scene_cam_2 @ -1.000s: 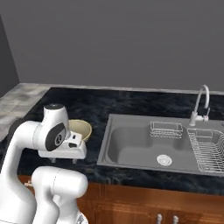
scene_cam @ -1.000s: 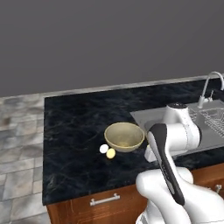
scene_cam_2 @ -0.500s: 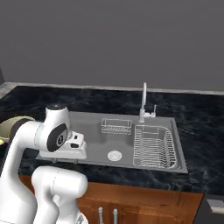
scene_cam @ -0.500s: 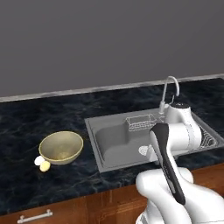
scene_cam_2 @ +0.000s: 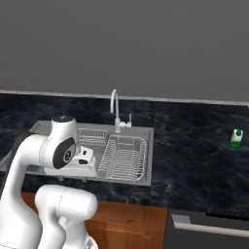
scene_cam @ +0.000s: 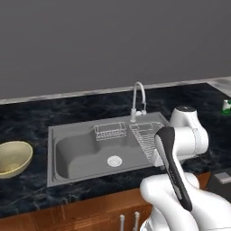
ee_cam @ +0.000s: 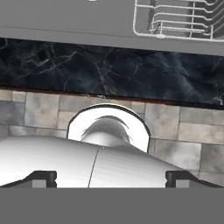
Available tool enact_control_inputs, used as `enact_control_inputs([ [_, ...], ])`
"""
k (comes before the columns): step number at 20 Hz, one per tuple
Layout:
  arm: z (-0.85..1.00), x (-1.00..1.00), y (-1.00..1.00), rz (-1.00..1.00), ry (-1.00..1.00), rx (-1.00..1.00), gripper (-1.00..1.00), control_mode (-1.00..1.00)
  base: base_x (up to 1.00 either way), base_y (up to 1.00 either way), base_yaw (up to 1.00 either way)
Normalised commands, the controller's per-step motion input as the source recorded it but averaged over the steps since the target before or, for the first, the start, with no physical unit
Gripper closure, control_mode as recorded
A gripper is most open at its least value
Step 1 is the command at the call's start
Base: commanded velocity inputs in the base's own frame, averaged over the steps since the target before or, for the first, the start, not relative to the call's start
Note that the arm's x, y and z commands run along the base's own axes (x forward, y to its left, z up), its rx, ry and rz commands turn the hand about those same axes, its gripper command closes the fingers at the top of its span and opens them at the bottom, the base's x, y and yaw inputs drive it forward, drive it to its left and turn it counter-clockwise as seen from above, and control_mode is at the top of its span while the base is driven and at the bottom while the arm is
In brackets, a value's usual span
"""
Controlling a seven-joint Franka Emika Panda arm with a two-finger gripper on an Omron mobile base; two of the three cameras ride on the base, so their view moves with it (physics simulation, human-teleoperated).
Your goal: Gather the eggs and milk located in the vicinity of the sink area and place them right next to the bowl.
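The grey sink (scene_cam: 81, 151) lies in the middle of the dark counter, and its rim (scene_cam_2: 148, 146) shows in the right base view too. At the far left edge sits the tan bowl (scene_cam: 12, 158). The milk (scene_cam_2: 236, 138), a green-and-white carton, stands upright on the counter far to the right of the sink, and its top also shows as the milk (scene_cam: 226, 105) at the left base view's right edge. The eggs are out of view. My gripper (ee_cam: 111, 179) hangs in front of the counter edge, pointing down at the floor, open, with nothing between its fingertips (ee_cam: 43, 178).
A curved silver faucet (scene_cam: 139, 97) rises behind the basin. A wire rack (scene_cam: 109, 131) and a ribbed drainboard (scene_cam_2: 121, 158) sit inside the sink. Wooden cabinets (scene_cam: 90, 216) run under the counter, with a dark appliance (scene_cam_2: 209, 228) to the right. Tiled floor (ee_cam: 192, 131) lies below my hand.
The whole picture has shifted: the base has driven right along the counter. The bowl has slid to the left edge, the eggs have left the view, and the milk has come in at right.
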Motion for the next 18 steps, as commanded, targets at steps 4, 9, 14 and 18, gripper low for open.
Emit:
enact_control_inputs([
  [4, 0.00, 0.00, 0.00, 0.00, 0.00, 0.00, -1.00, 1.00, 0.00, -1.00, 0.00],
  [9, 0.00, 0.00, 0.00, 0.00, 0.00, 0.00, -1.00, 1.00, 0.00, -1.00, 0.00],
  [14, 0.00, 0.00, 0.00, 0.00, 0.00, 0.00, -1.00, 1.00, 0.00, -1.00, 0.00],
  [18, 0.00, 0.00, 0.00, 0.00, 0.00, 0.00, -1.00, 1.00, 0.00, -1.00, 0.00],
])
